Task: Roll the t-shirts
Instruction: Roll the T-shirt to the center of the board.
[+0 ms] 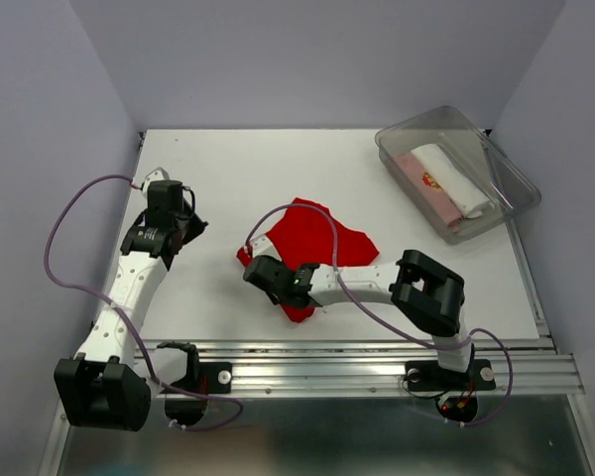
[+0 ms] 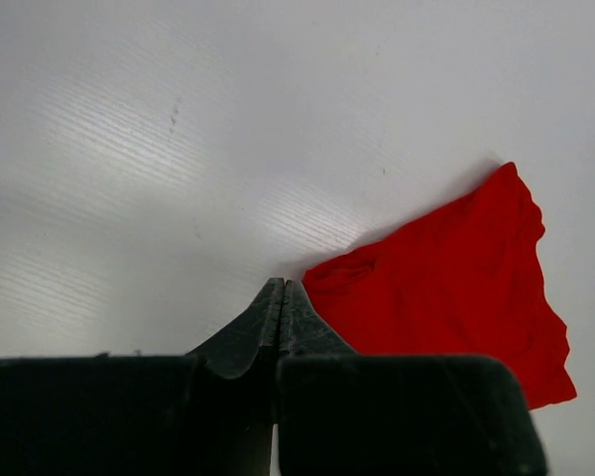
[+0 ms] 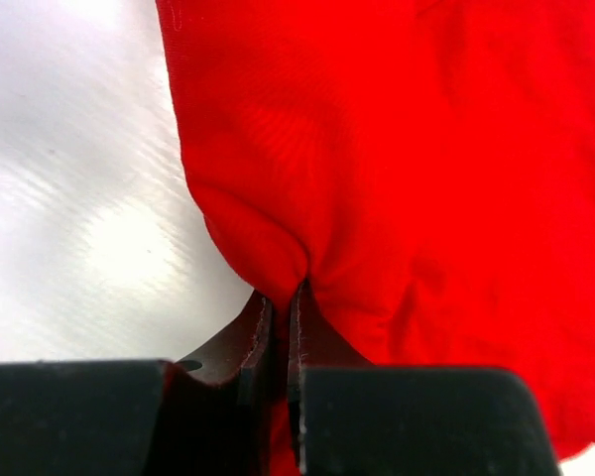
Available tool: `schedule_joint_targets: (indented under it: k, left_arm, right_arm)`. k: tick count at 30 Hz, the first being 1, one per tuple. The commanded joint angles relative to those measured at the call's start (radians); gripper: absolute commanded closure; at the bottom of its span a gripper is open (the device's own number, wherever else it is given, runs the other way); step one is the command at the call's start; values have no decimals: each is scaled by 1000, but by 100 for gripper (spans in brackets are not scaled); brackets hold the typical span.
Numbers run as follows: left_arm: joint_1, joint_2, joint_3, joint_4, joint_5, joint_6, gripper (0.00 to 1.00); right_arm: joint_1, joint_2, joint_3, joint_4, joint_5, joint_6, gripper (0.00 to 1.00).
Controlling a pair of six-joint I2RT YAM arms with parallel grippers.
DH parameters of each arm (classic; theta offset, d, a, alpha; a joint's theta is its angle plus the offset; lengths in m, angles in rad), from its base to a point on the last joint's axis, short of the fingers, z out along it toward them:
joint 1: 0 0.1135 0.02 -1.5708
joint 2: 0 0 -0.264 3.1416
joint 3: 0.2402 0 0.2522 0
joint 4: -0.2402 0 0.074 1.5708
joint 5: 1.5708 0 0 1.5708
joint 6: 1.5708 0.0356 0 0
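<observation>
A bright red t-shirt (image 1: 322,243) lies crumpled at the middle of the white table. My right gripper (image 1: 268,273) sits at its near left edge and is shut on a fold of the red cloth (image 3: 397,178). My left gripper (image 1: 183,230) is shut and empty, well left of the shirt, which shows to its right in the left wrist view (image 2: 456,288). A rolled white t-shirt (image 1: 451,178) and a pale pink one with a small red print (image 1: 426,188) lie in the clear tub.
The clear plastic tub (image 1: 496,159) stands at the back right corner of the table (image 1: 238,169). Purple cables loop from both arms. A metal rail (image 1: 357,362) runs along the near edge.
</observation>
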Motion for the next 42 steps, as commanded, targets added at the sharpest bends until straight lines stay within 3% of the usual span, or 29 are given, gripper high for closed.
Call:
schedule_joint_targets:
  k: [1,17,26,36,42]
  left_arm:
    - [4,-29,14,2,-8,24,100]
    - [4,-23,7,27,51,29,100]
    - [-19,-49,2,31,97,55,100]
    - [-48,-8,33,-100,172,140,100]
    - [-64,-31,13,-157,167,141,100]
  right_arm:
    - [-35,-67,-50,88,-221,87,99]
    - [-227,-210,-269,389,-819,294,99]
    - [-299,-170,-334,579,-1128,384,99]
    - [-359,-69,-398,893,-1370,573,99]
    - [-370,-12,-384,906,-1406,613,99]
